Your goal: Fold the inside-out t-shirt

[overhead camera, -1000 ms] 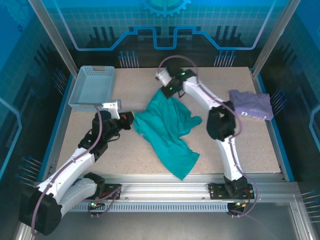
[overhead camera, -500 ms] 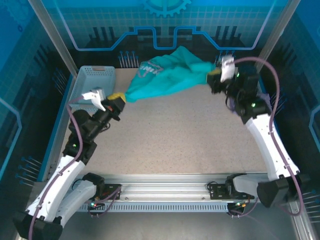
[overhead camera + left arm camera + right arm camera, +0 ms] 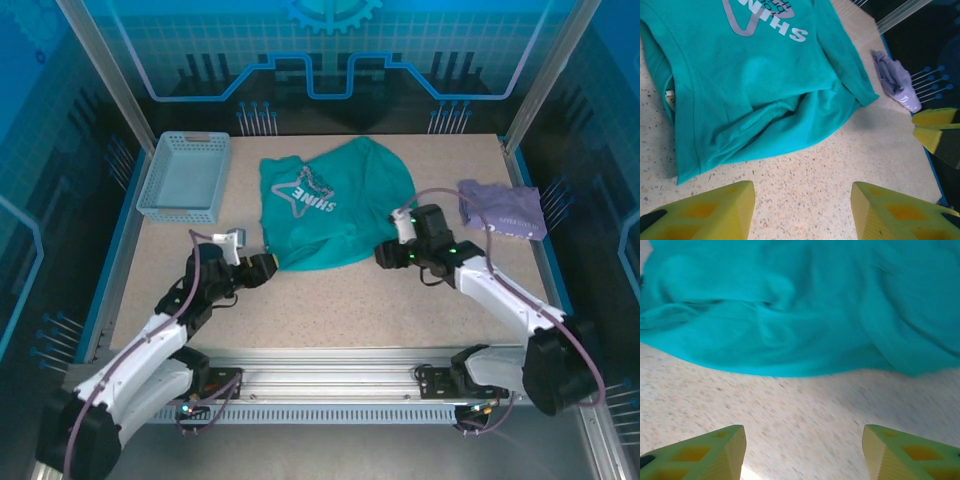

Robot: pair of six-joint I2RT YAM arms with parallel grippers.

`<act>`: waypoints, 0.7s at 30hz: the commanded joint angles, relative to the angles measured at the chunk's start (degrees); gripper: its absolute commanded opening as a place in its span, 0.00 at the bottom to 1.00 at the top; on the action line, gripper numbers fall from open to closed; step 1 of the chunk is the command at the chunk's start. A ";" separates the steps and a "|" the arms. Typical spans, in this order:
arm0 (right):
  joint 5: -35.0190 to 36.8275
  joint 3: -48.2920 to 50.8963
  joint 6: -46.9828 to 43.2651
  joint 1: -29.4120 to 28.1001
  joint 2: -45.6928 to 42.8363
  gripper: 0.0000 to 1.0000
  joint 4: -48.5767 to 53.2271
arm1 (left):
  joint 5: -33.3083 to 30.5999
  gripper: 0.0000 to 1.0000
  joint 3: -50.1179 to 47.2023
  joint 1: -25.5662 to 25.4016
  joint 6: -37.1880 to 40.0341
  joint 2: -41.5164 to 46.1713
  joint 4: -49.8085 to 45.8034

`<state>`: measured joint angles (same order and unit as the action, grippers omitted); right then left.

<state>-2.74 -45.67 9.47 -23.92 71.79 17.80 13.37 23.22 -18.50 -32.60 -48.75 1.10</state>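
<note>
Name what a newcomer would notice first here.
The teal t-shirt lies spread out at the middle-far part of the table, with a pale star print and lettering facing up. The left tool and the right tool sit open just off its near edge, one at each side, holding nothing. A lavender folded garment lies at the right edge and a blue basket at the far left.
</note>
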 commanded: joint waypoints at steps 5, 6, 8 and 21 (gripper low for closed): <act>5.54 -17.18 -4.45 -5.70 24.14 0.66 -2.14 | -8.11 0.58 11.78 -5.21 5.84 -17.93 -1.37; 5.71 -20.00 -5.23 -5.61 27.35 0.66 -1.57 | -8.48 0.59 12.14 -5.82 6.26 -19.13 -0.72; 5.36 -24.13 -7.05 -5.58 32.57 0.66 -1.30 | -8.84 0.61 12.54 -6.62 6.91 -20.67 -0.36; -10.30 -30.19 -8.97 -3.03 32.09 0.07 0.57 | -14.58 0.63 16.33 -10.18 22.19 -24.51 4.31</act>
<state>-5.08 -77.08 0.34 -28.16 110.54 18.85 1.15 36.67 -27.62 -18.02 -71.75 1.61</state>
